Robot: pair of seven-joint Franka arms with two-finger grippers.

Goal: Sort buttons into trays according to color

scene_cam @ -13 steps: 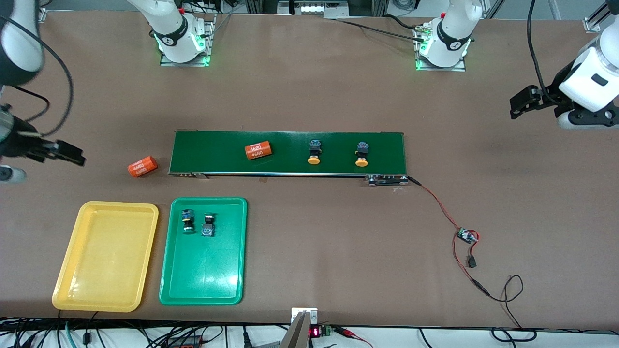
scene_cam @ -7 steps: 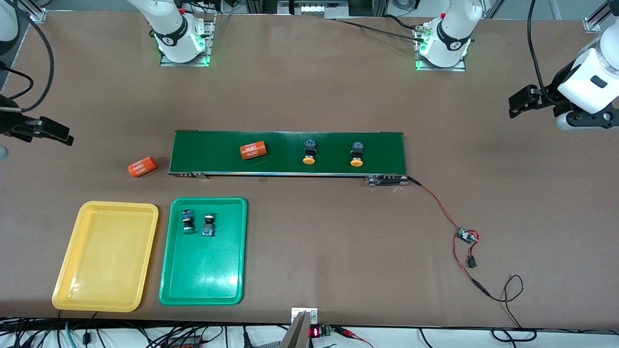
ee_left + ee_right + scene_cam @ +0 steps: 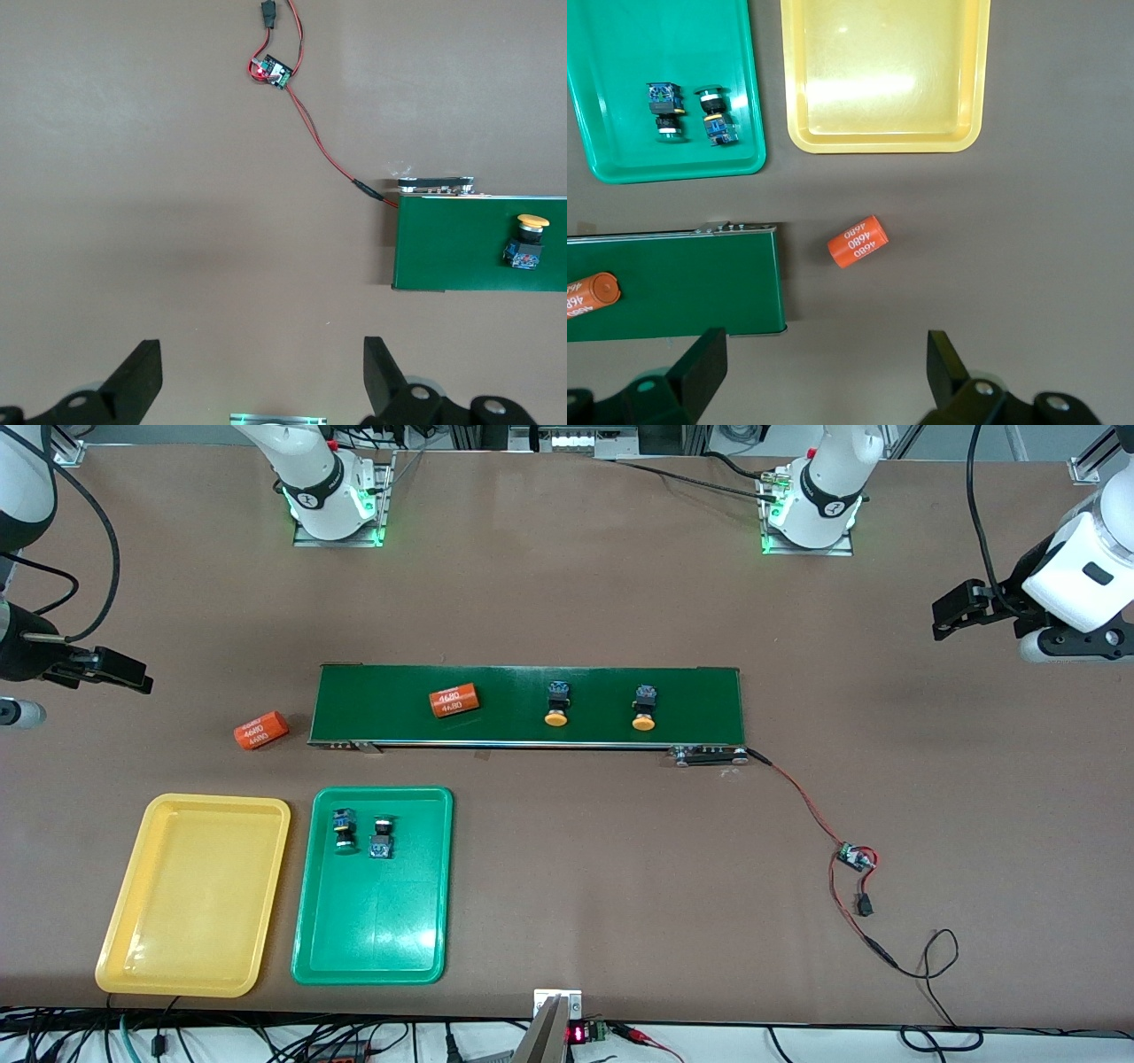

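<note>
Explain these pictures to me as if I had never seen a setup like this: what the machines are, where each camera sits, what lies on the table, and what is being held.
Two robot arms stand at a brown table. One picture looks down from a high camera across the table; the other two come from cameras on the arms' wrists.

The left gripper hangs open over bare table. The right gripper hangs open near an orange cylinder. Neither holds anything.

On the conveyor belt lie two yellow buttons and a second orange cylinder. Nearer the front camera, the green tray holds two green buttons; the yellow tray beside it holds nothing.
</note>
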